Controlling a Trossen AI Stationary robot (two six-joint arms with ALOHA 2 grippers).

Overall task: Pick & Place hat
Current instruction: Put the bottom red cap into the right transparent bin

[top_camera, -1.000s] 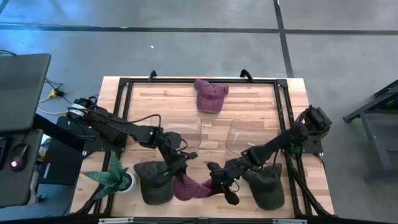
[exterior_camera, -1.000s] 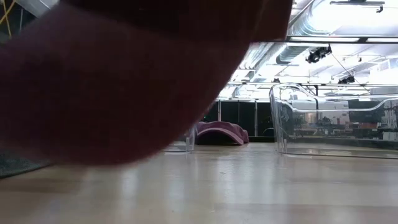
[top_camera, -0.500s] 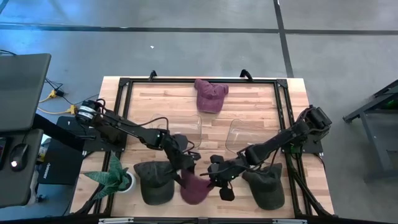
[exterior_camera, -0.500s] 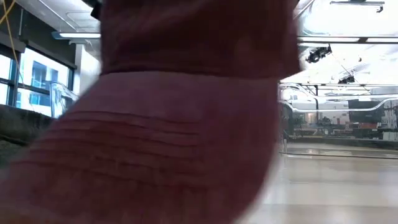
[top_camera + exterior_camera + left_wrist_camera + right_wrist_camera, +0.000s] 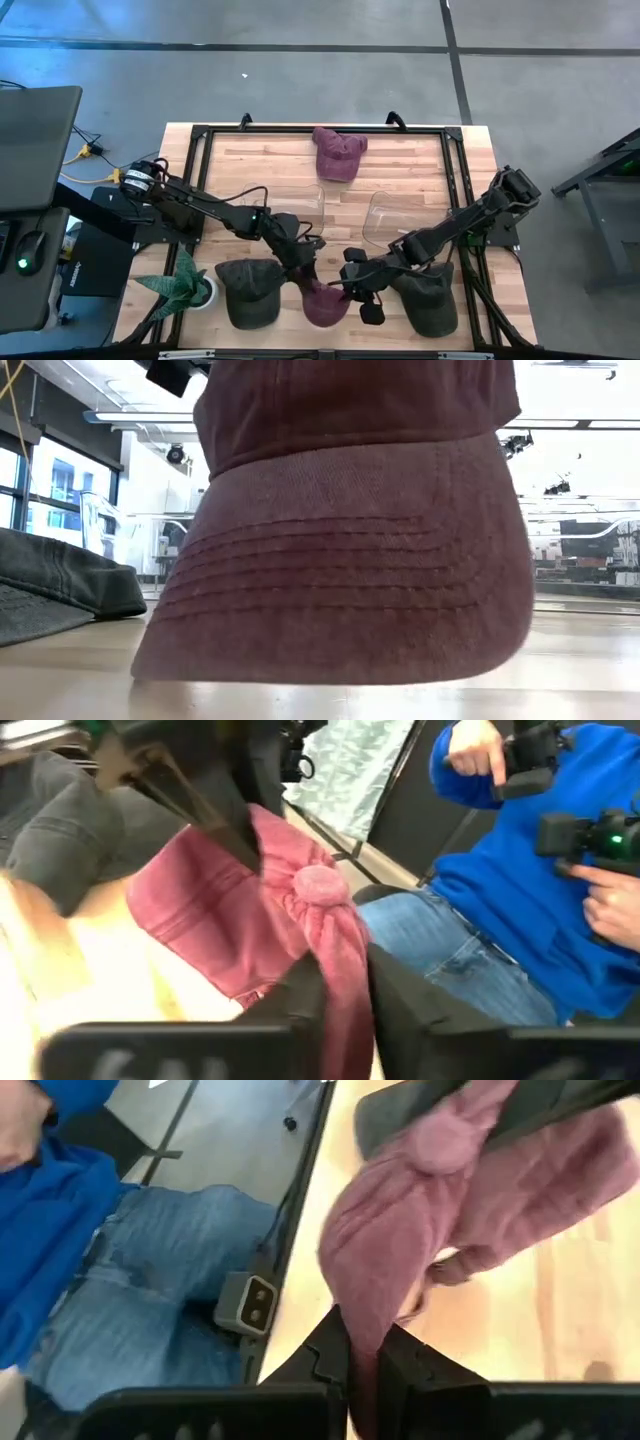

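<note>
— Tabletop (image 5: 400, 165) first: what lies on it?

— Three other caps. A dark hat (image 5: 247, 291) sits at the near left by a small plant (image 5: 182, 284), another dark hat (image 5: 428, 298) at the near right, and a second maroon hat (image 5: 338, 152) at the far edge. Two clear stands (image 5: 385, 215) wait in the middle.

— And the task's maroon hat (image 5: 325, 302)?

— Near the front edge, between the two dark hats. A second ago it was stretched sideways between the arms; half a second ago it was bunching up; now it hangs as a compact cap with its brim at the wood, as the low view shows. I judge it is being shaped and squared up before going to a stand, so the placing itself is not yet done.

— What of the left claw (image 5: 303, 272)?

— Pressed together on the hat's fabric at its left side; its wrist view shows cloth pinched between the dark fingers (image 5: 400, 1010).

— The right claw (image 5: 358, 290)?

— Likewise clamped on the hat, from the right; maroon cloth runs down into the narrow gap between its fingers (image 5: 400, 1365). A person in a blue top (image 5: 520, 850) sits beyond the front edge.
</note>
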